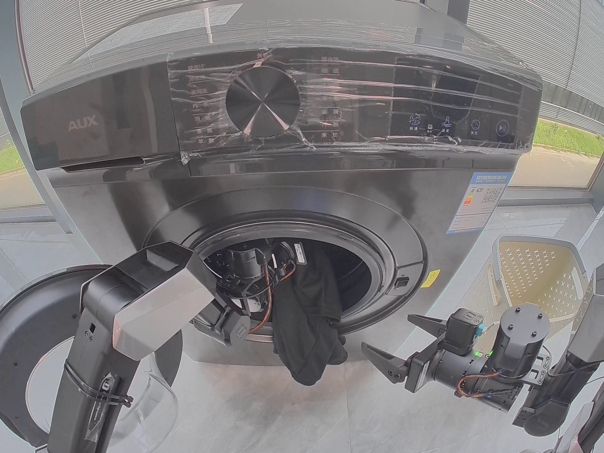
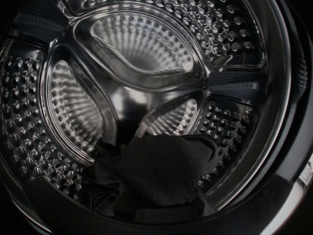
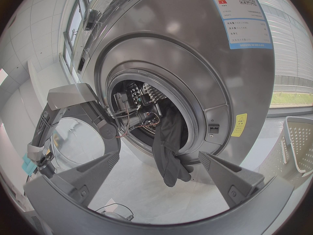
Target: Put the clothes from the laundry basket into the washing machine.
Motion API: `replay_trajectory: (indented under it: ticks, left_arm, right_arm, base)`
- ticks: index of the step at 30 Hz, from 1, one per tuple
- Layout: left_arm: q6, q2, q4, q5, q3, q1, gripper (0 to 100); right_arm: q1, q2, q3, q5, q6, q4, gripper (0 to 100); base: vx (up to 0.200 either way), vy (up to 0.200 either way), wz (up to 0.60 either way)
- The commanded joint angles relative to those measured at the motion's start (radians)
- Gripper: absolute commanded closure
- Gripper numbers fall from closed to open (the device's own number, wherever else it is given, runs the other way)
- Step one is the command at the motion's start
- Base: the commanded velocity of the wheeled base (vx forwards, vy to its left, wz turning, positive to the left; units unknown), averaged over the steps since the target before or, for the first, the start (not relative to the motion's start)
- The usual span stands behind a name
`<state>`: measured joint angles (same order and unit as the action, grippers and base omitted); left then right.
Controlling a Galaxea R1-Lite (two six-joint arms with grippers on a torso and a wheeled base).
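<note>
The washing machine (image 1: 377,209) is standing open, with the laundry basket (image 1: 535,272) sitting to the right. The left arm (image 1: 145,303) is reaching inside the drum opening, and I cannot tell its grip. 1 black garment (image 1: 308,328) is hanging over the rim, half inside. The right gripper (image 1: 390,333) is hovering nearby, fingers wide.

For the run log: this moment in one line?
left arm: reaching into dark grey washing machine | black cloth garment: hanging over door rim | right gripper: open, empty
</note>
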<state>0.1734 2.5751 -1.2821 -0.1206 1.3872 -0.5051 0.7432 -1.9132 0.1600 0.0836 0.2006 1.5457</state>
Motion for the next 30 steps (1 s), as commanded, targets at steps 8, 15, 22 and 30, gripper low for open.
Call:
replay_trajectory:
  ticks: [8, 15, 22, 30]
  left_arm:
    - [-0.005, 0.028, 0.024, -0.045, 0.082, 0.011, 100]
    - [-0.017, 0.031, 0.023, -0.045, 0.088, 0.011, 100]
    - [-0.017, 0.031, 0.021, -0.043, 0.078, 0.005, 0]
    - [-0.020, 0.017, 0.027, -0.024, -0.022, -0.018, 0]
  right_arm:
    - [0.001, -0.001, -0.002, 0.001, 0.000, -0.001, 0]
    - [0.001, -0.003, -0.004, 0.001, 0.000, -0.001, 0]
    - [0.001, -0.003, -0.002, -0.001, 0.000, 0.001, 0]
    - [-0.001, -0.001, -0.007, -0.001, 0.002, 0.001, 0]
  base:
    - [0.000, 0.000, 0.00]
    - [0.000, 0.000, 0.00]
    - [0.000, 0.000, 0.00]
    - [0.000, 0.000, 0.00]
